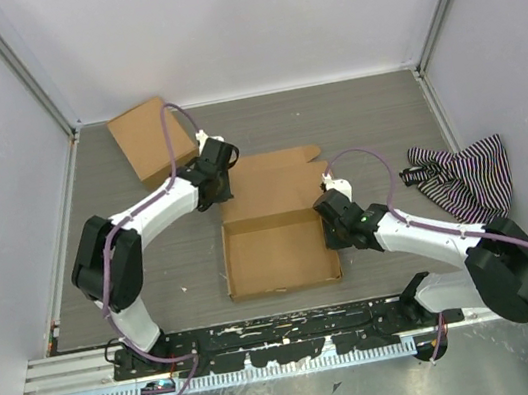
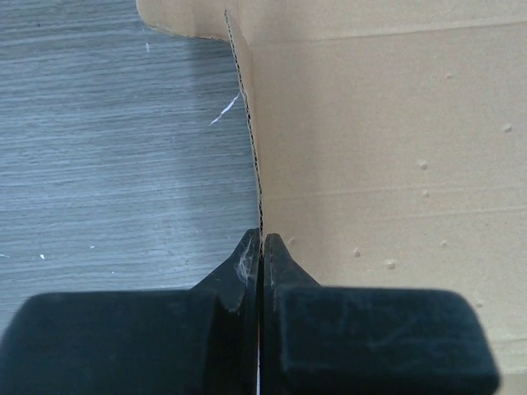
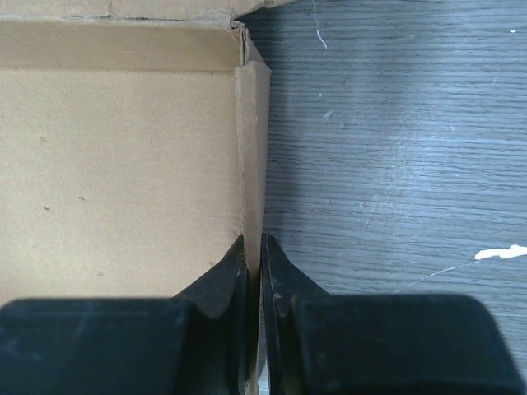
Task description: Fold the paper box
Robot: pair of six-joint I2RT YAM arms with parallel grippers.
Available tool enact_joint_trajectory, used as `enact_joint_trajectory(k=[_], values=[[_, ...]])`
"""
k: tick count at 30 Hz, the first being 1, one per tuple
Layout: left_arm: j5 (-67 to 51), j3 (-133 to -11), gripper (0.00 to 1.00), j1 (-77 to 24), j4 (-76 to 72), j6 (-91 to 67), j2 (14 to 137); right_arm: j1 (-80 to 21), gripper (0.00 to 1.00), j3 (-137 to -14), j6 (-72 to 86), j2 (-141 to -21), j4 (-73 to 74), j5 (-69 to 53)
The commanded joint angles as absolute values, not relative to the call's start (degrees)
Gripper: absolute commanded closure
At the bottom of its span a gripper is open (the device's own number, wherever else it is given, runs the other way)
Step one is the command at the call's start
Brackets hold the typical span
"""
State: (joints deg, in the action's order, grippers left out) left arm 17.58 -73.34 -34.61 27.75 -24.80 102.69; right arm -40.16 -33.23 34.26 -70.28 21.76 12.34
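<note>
The paper box [image 1: 279,256] sits in the middle of the grey table [image 1: 373,118], between the two arms. Its near half is a shallow open tray with its walls standing; its far half is a lid flap [image 1: 277,183] reaching away from the tray's far wall. Whether that flap lies flat or is raised a little cannot be told.

The left gripper [image 2: 262,240] is at the flap's left edge, jaws narrowed down onto the cardboard – the corrugated edge runs straight into the slit between its black fingers [image 2: 240,267].

The right gripper [image 3: 254,240] is at the tray's right side, pinched onto the upright right side wall [image 3: 251,148], one finger inside the tray and the other outside over the table.

A small cardboard box [image 1: 151,140] lies at the far left, well apart from the paper box, and a striped cloth [image 1: 463,176] lies crumpled at the right – near the right arm
</note>
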Motion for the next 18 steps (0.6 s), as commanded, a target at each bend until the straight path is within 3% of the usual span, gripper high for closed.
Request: enact_joint_trajectory(k=[1,7,18], values=[[17.1,-69.6,0.97,-35.0,21.4,-24.8,97.5,-40.7,0.86,-34.7,35.7,-70.2,23.1,12.0],[17.3,-65.3,1.0,-35.0,16.1,-24.6,94.1,-40.7,0.85,-35.0,36.0,-70.1,23.6,14.2],[18.2,-53.3,1.0,-35.1,1.3,-23.5,86.7,-40.7,0.72,-35.9,36.7,-69.2,25.0,15.9]])
